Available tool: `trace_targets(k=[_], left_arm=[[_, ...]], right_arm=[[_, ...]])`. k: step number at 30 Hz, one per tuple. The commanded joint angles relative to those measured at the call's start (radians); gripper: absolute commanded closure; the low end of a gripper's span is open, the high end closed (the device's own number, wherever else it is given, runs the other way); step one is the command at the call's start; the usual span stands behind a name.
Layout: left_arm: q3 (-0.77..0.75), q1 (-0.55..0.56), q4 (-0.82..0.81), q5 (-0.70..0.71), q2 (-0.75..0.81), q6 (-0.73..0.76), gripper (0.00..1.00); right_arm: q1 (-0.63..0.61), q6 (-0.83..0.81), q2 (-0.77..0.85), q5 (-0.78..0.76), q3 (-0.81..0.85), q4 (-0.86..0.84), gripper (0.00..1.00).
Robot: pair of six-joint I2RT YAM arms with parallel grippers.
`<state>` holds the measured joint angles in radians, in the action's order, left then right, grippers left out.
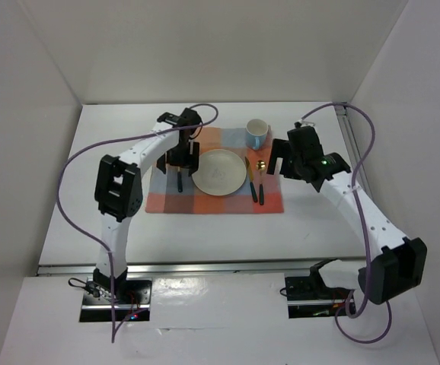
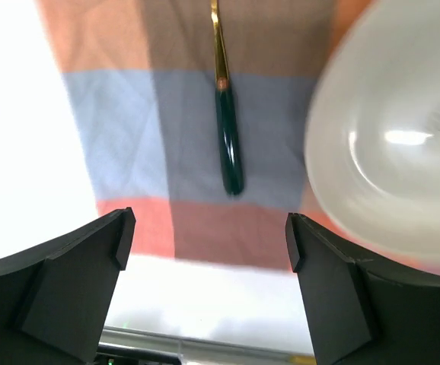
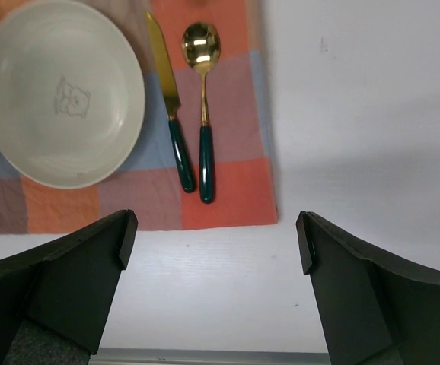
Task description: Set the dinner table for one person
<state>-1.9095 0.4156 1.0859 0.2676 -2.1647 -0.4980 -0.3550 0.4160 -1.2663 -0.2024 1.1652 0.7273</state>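
The white dinner table [image 1: 90, 160] carries an orange-blue checked placemat [image 1: 212, 199]. On the mat are a cream plate [image 1: 220, 171], a gold knife [image 1: 250, 181] and a gold spoon [image 1: 260, 182], both with dark green handles, and a light blue cup [image 1: 256, 134]. A third green-handled utensil [image 1: 180, 181] lies left of the plate, its head hidden. My left gripper [image 1: 180, 157] hovers open over that utensil [image 2: 227, 144], beside the plate [image 2: 387, 152]. My right gripper [image 1: 279, 161] is open and empty at the mat's right edge, above bare table [image 3: 357, 114], with knife [image 3: 170, 99] and spoon [image 3: 202, 99] ahead.
A metal rail [image 1: 205, 266] runs along the table's near edge. White walls enclose the table at the back and both sides. Purple cables loop over both arms. The plate [image 3: 60, 91] has a faint bear drawing in its middle.
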Motion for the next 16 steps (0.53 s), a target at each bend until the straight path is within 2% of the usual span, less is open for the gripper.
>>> trace_targets(k=[1, 7, 12, 16], left_arm=[[-0.040, 0.002, 0.052, -0.027, 0.221, 0.013, 0.00], [0.021, 0.002, 0.014, -0.062, 0.463, 0.047, 0.00], [0.143, 0.002, -0.147, -0.088, 0.704, 0.047, 0.00], [0.226, -0.008, -0.239, -0.077, 0.828, 0.047, 0.00]], right_arm=[[0.007, 0.059, 0.097, -0.086, 0.001, -0.005, 0.00], [0.016, 0.060, 0.151, -0.123, 0.001, 0.017, 0.00], [0.016, 0.060, 0.182, -0.135, -0.019, 0.017, 0.00], [0.016, 0.093, 0.193, -0.155, -0.042, 0.043, 0.00]])
